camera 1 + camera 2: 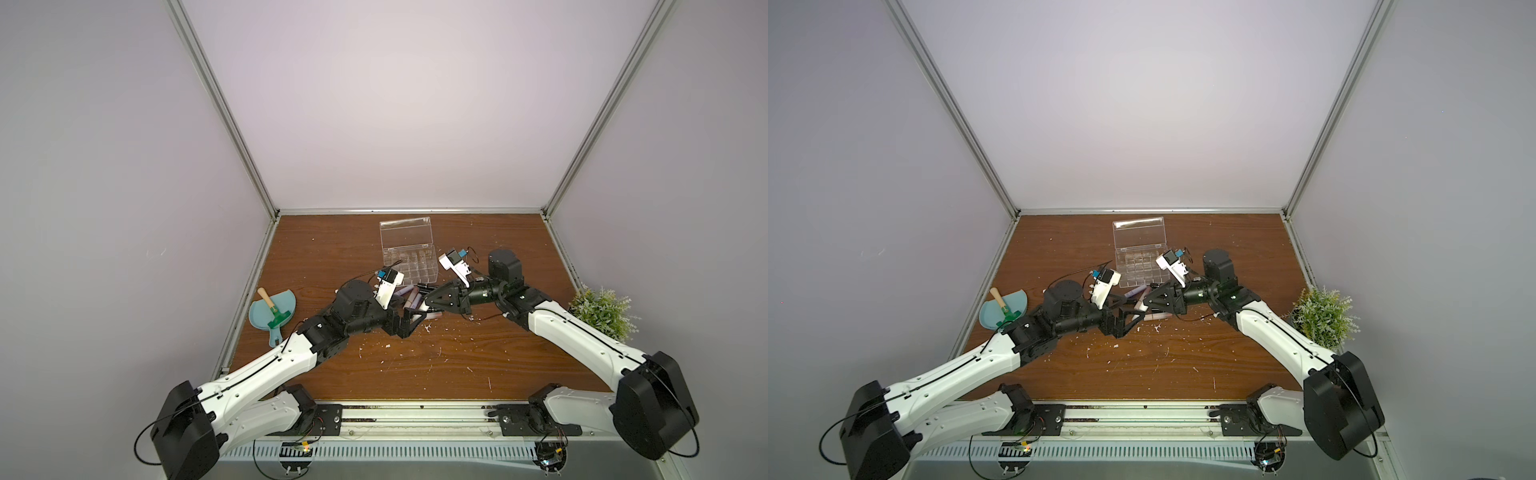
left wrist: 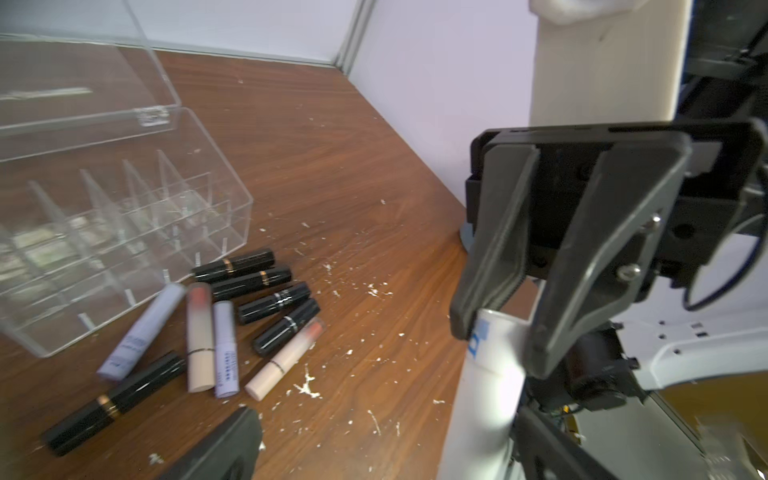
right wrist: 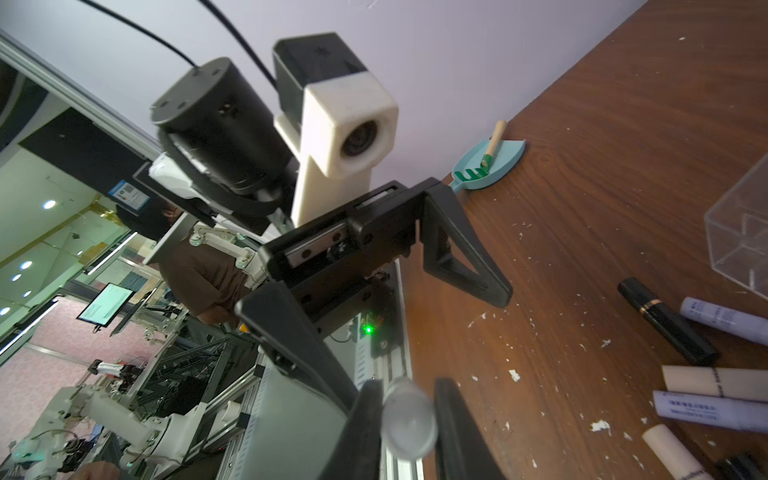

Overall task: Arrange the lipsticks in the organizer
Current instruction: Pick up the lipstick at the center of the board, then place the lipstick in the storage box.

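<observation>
Several lipsticks (image 2: 232, 328), black, lilac and beige-pink, lie loose on the table beside the clear organizer (image 2: 232, 216), whose lid stands open; both top views show them (image 1: 409, 296) in front of the organizer (image 1: 409, 266). My right gripper (image 3: 409, 436) is shut on a white lipstick (image 3: 409, 415) held above the table. In the left wrist view that white lipstick (image 2: 494, 374) runs down from the right gripper (image 2: 498, 340) between the spread fingers of my left gripper (image 2: 384, 419), which is open and grips nothing. The two grippers meet tip to tip (image 1: 428, 301) (image 1: 411, 320).
A teal dustpan (image 1: 272, 309) with a small green rake lies at the table's left edge. A potted plant (image 1: 602, 311) stands at the right edge. White crumbs are scattered over the wooden table (image 1: 415, 365).
</observation>
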Motion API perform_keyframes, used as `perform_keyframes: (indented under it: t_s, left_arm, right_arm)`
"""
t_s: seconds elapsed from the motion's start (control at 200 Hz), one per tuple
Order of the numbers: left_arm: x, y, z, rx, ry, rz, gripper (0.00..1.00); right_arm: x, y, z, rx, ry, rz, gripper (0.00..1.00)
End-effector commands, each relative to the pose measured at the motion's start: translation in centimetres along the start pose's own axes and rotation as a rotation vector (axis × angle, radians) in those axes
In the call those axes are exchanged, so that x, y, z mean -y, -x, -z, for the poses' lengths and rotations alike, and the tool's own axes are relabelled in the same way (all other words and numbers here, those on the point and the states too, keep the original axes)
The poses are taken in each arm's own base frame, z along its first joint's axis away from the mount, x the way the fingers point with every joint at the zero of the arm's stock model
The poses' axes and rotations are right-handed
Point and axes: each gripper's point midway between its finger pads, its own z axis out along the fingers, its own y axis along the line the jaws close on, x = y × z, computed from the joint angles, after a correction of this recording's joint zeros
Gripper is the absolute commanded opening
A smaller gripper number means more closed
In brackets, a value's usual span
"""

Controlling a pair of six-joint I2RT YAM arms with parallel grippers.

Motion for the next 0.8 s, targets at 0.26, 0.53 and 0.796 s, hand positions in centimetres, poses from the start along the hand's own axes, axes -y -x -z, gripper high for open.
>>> perform_keyframes:
  t_s: [0.26, 0.53, 0.796]
  left_arm:
    - [-6.1, 0.5, 4.3, 0.083, 0.376, 0.013, 0.99]
    - [-7.5, -0.9, 4.2, 0.060, 0.431, 0.023, 0.99]
    - [-8.2, -1.6, 3.9, 0.048, 0.459, 0.014, 1.00]
  right_arm:
    - [10.5, 4.8, 1.9, 0.050, -0.608, 0.087, 0.05]
    - [15.1, 9.3, 4.4, 0.160, -0.904, 0.169, 0.05]
    - [18.6, 11.2, 5.0, 0.190, -1.072, 0.252, 0.05]
